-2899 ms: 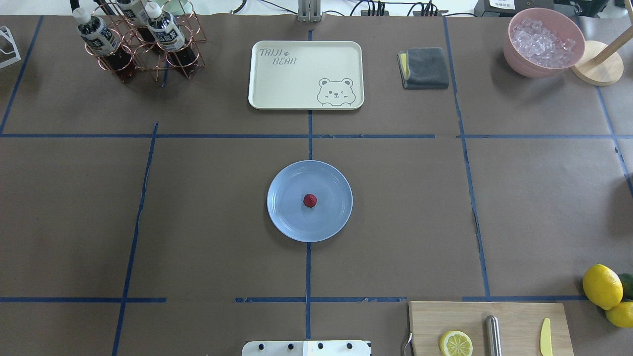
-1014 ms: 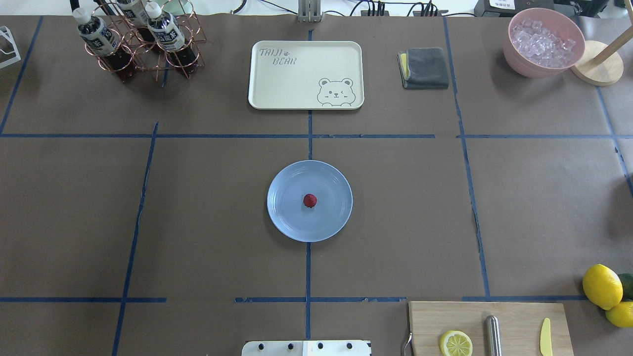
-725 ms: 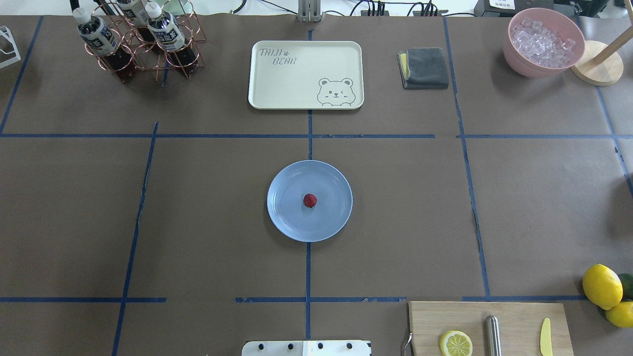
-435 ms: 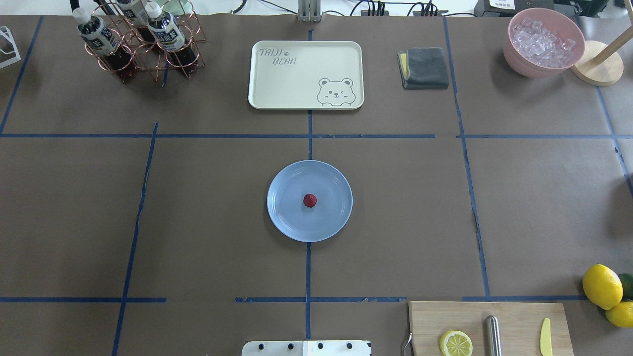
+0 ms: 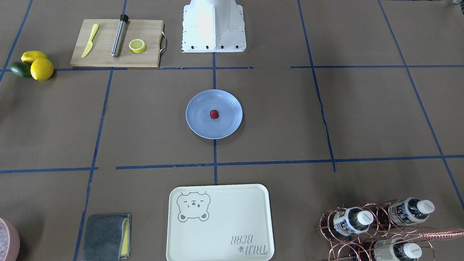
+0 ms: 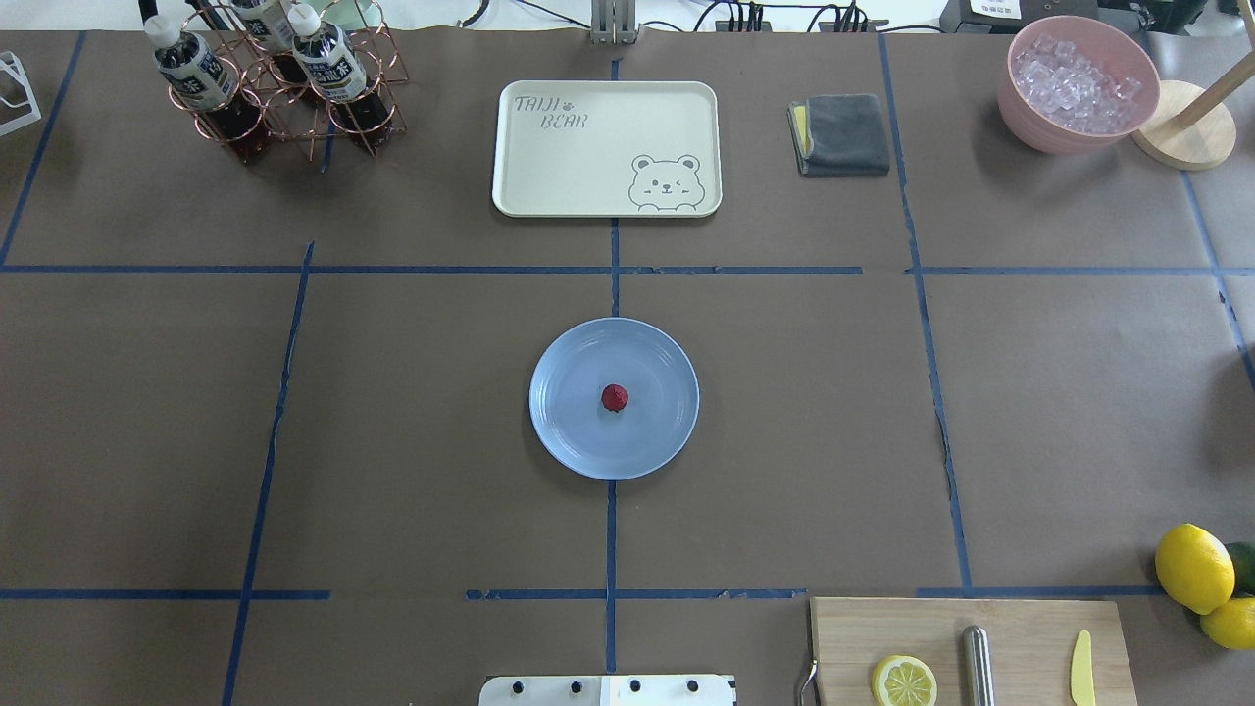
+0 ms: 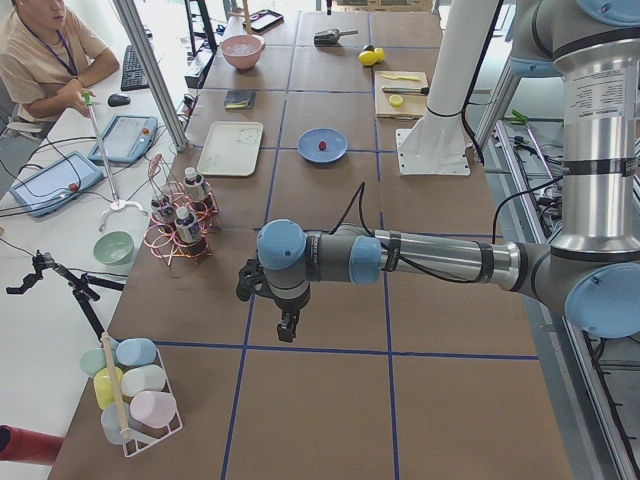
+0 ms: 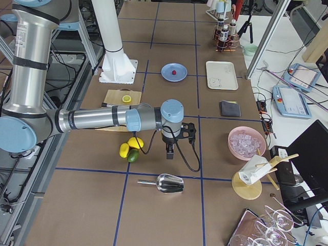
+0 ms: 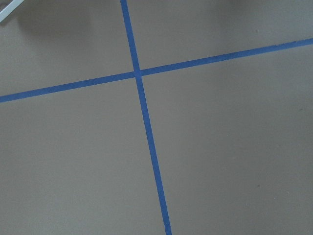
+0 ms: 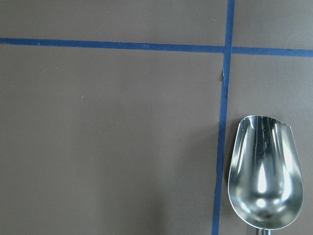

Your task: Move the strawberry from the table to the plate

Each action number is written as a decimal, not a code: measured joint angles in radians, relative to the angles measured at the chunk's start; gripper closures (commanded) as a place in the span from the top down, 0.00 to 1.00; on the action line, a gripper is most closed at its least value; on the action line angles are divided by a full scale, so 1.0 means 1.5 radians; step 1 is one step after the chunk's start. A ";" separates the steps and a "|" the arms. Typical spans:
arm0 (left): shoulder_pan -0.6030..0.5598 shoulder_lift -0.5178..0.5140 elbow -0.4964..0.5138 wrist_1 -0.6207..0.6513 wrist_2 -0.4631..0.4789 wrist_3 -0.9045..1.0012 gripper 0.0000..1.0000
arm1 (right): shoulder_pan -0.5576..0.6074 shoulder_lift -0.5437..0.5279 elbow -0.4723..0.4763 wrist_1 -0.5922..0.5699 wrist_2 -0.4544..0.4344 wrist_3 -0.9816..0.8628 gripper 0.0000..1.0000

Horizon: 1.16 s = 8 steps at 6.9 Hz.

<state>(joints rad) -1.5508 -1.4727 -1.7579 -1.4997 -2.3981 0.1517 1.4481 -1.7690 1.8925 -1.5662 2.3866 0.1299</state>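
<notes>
One strawberry [image 6: 615, 397] lies on the plate [image 6: 569, 431], well apart from both jaws, openness untellable.

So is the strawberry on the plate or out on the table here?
On the plate. The strawberry sits near its middle, blue surface showing all round it in the overhead and front-facing views.

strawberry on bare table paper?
No, the strawberry sits near the middle of the plate in the overhead view.
</notes>
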 measured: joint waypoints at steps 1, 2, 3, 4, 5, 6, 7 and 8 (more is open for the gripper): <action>0.000 0.000 0.003 -0.001 0.005 -0.003 1.00 | 0.000 -0.001 0.001 0.000 0.000 0.000 1.00; 0.000 -0.001 0.002 -0.002 0.019 -0.010 1.00 | 0.000 -0.002 0.002 0.000 -0.001 -0.001 1.00; 0.000 0.000 0.001 -0.002 0.032 -0.023 1.00 | 0.001 -0.002 0.002 0.000 0.000 -0.001 1.00; 0.000 0.000 0.000 -0.003 0.038 -0.034 1.00 | 0.003 -0.002 0.004 0.000 -0.001 -0.001 1.00; -0.001 0.001 -0.001 -0.003 0.041 -0.038 1.00 | 0.004 -0.004 0.008 0.000 -0.001 -0.001 1.00; -0.001 0.000 -0.002 -0.004 0.045 -0.040 1.00 | 0.005 -0.004 0.011 0.000 0.000 -0.001 1.00; -0.001 -0.003 -0.001 -0.004 0.050 -0.042 1.00 | 0.005 -0.005 0.012 0.000 0.000 -0.001 1.00; -0.001 -0.007 0.001 -0.004 0.052 -0.042 1.00 | 0.005 -0.005 0.012 0.000 0.000 -0.001 1.00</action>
